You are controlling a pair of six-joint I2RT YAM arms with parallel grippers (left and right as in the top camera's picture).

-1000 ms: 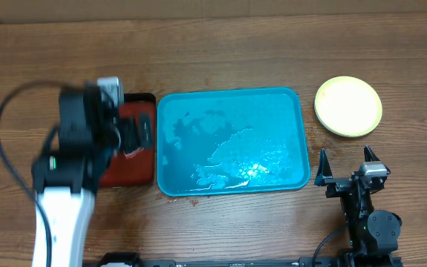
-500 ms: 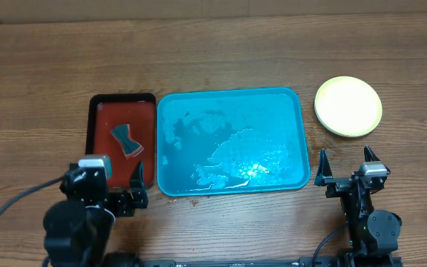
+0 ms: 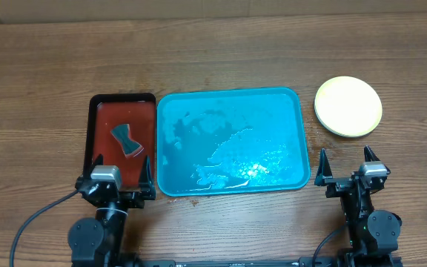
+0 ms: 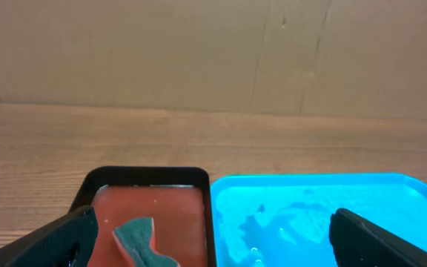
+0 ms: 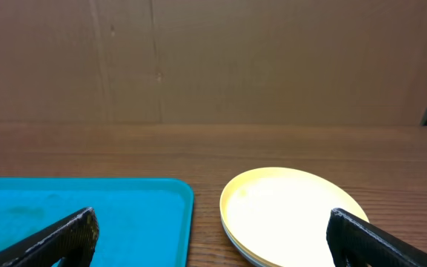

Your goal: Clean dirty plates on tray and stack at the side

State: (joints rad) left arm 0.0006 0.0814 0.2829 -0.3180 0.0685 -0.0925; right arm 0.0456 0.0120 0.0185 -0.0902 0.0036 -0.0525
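The turquoise tray (image 3: 295, 111) lies mid-table, wet, with no plates on it; it also shows in the left wrist view (image 4: 391, 194) and the right wrist view (image 5: 124, 194). The plates (image 3: 348, 105) sit stacked on the table to the tray's right, a pale yellow one on top, also seen in the right wrist view (image 5: 291, 211). My left gripper (image 3: 122, 167) is open and empty at the near edge of the red tray. My right gripper (image 3: 345, 162) is open and empty, near the table's front, below the stack.
A black-rimmed red tray (image 3: 103, 111) lies left of the turquoise tray and holds a teal-and-orange sponge (image 3: 127, 140), also seen in the left wrist view (image 4: 141, 241). A cardboard wall (image 4: 213, 52) stands behind the table.
My left arm has drawn back from over the red tray to its near edge, leaving the sponge in the red tray. The right arm has not moved.
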